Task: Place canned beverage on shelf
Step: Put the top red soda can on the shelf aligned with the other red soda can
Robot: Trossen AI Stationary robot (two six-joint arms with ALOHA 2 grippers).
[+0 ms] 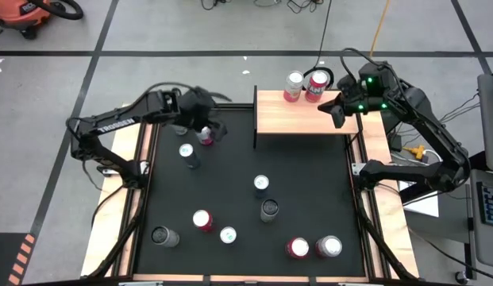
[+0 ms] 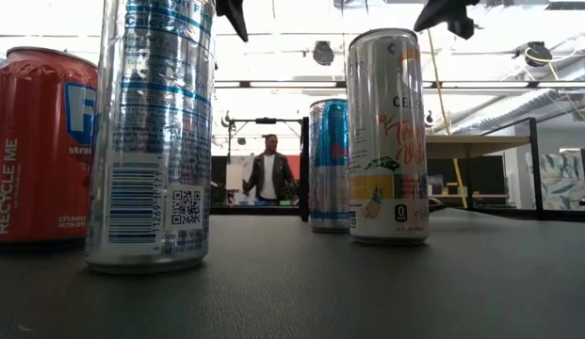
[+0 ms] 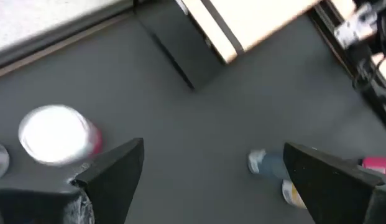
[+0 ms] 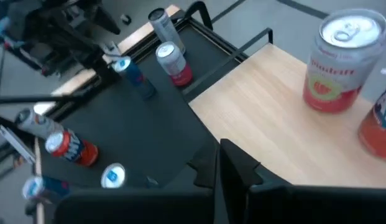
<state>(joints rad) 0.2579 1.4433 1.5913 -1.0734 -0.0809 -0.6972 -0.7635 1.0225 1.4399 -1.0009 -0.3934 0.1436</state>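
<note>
Two cans (image 1: 305, 86) already standing on shelf (image 1: 298, 121). Left gripper (image 1: 205, 127), fingers spread, empty, hovers over red can (image 1: 205, 136) on bench (image 1: 310, 199). Right gripper (image 1: 338, 115) clenched, empty, above shelf. Many cans left.

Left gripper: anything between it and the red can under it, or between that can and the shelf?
Nothing visible blocks it. The left gripper hangs open over the red can. From there to the shelf the mat is bare. Two cans sit at the shelf's far edge; the right gripper hovers shut over its right end.
</note>
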